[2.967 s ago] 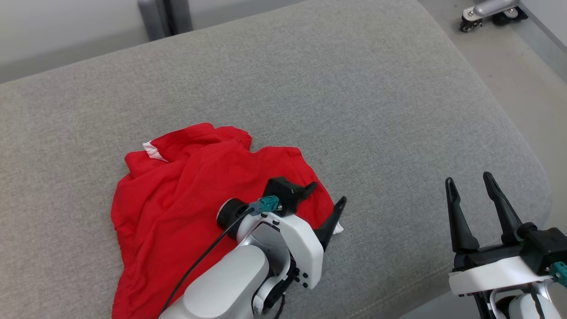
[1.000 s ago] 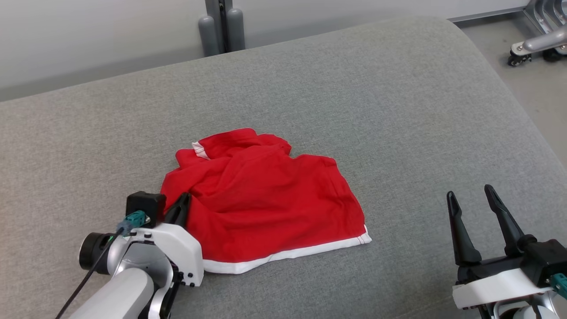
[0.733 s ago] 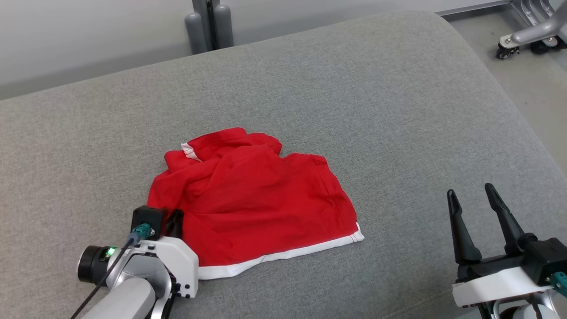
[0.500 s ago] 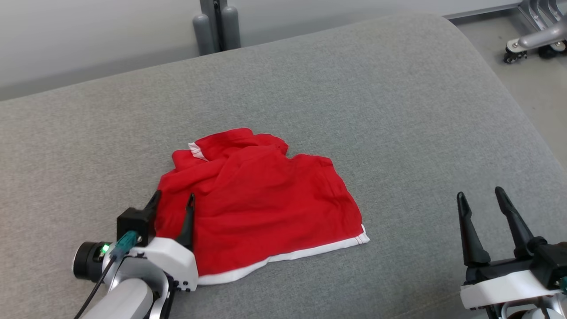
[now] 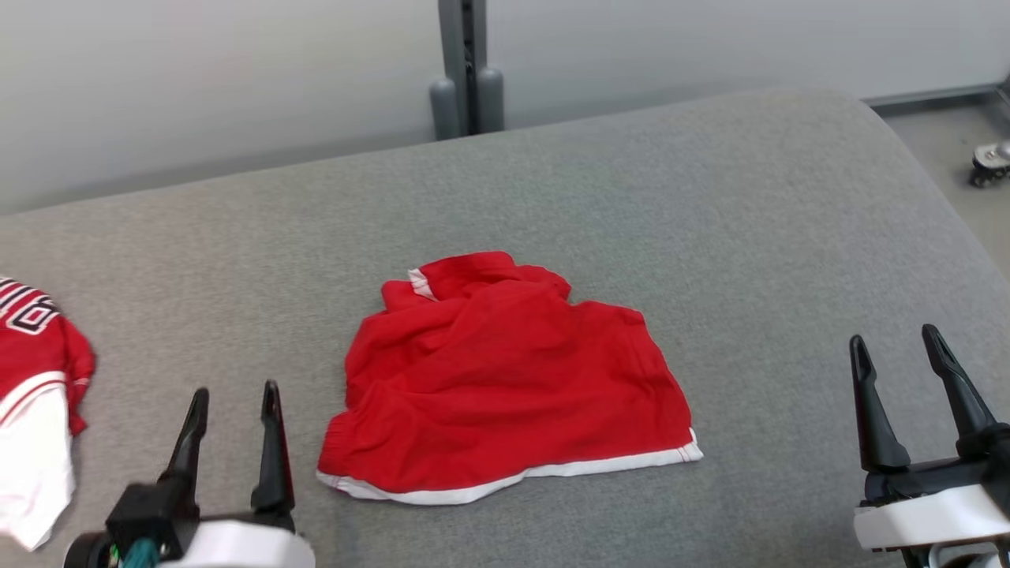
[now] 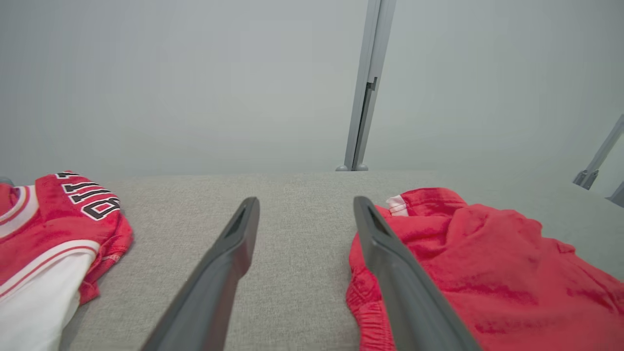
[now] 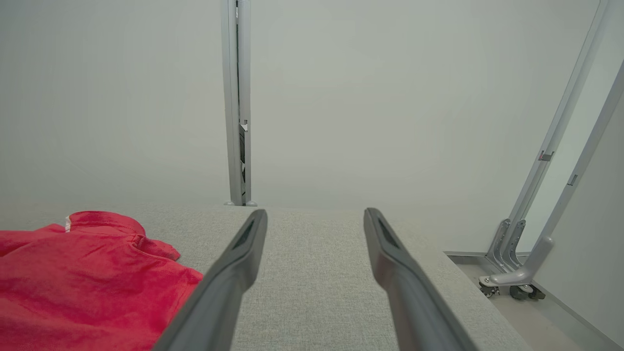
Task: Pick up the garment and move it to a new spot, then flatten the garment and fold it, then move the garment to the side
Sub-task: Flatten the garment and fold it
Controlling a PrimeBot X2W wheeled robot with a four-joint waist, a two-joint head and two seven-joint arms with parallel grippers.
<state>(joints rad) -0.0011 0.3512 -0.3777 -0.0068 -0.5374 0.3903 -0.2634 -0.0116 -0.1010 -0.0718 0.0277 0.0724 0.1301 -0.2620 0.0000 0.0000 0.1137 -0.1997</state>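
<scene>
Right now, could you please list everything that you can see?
garment: one, red with a white hem, crumpled, mid-couch
jersey: one, red and white, far left on the couch
couch: one, grey, under both
post: one, grey, behind the couch
wheeled frame: one, grey, on the floor to the right
left gripper: one, dark, open, left of the garment, apart from it
right gripper: one, dark, open, over bare couch at the right

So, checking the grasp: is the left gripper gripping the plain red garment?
No, the left gripper stands open, apart from the plain red garment.
</scene>
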